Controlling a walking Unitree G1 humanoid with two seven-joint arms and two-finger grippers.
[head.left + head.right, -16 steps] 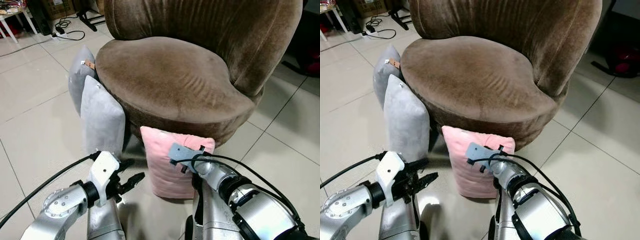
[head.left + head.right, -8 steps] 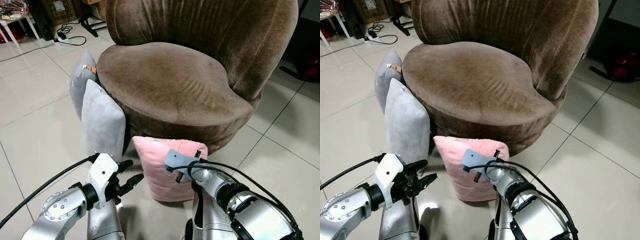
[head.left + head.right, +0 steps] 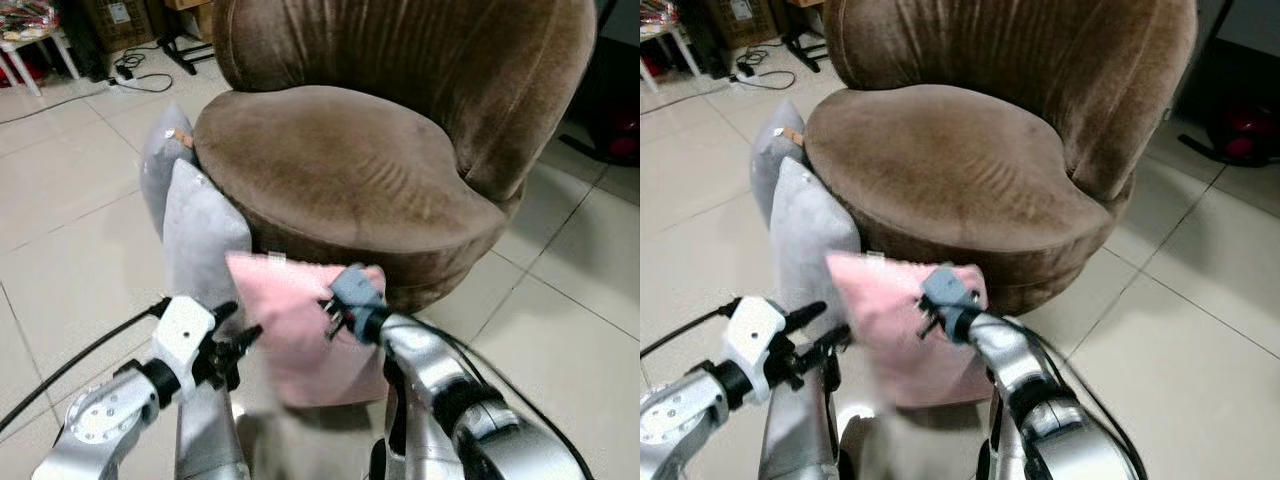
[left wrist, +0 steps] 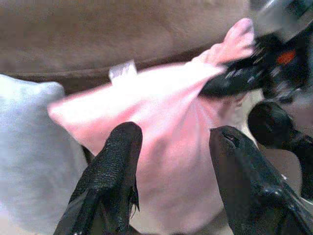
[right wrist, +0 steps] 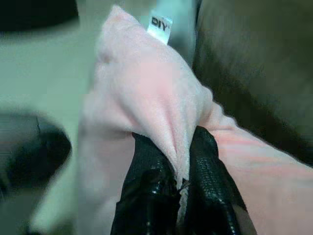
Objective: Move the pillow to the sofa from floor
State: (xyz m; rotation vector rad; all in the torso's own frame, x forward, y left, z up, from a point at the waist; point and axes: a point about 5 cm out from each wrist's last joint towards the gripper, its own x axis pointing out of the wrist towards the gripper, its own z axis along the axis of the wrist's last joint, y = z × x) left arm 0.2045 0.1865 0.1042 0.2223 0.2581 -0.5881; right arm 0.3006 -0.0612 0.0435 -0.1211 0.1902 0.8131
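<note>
**Pink pillow pinched at its top edge in front of the sofa**

The right arm reaches forward from the lower right, bent at the elbow, its wrist up by the pillow's upper right corner. The right gripper [image 5: 178, 188] has its two black fingers pressed together on a fold of pink fabric, which bunches into creases around the pinch. The left arm comes in from the lower left, forearm angled up and a black cable trailing behind it; the left gripper [image 4: 173, 142] points at the pillow's left side with its fingers [image 4: 120, 156] spread apart, close to the fabric but not gripping it.

The pink pillow [image 3: 290, 320] is soft and square-ish, with a small white label [image 5: 160, 23] on its top seam. It hangs upright just before the front of the brown sofa [image 3: 350, 160], below seat level, slightly blurred; whether its lower edge touches the tiled floor [image 3: 70, 200] cannot be told.

Count: one pink pillow; two grey pillows [image 3: 200, 225] leaning upright against the sofa's left side, one behind the other; one round brown velvet sofa.
</note>
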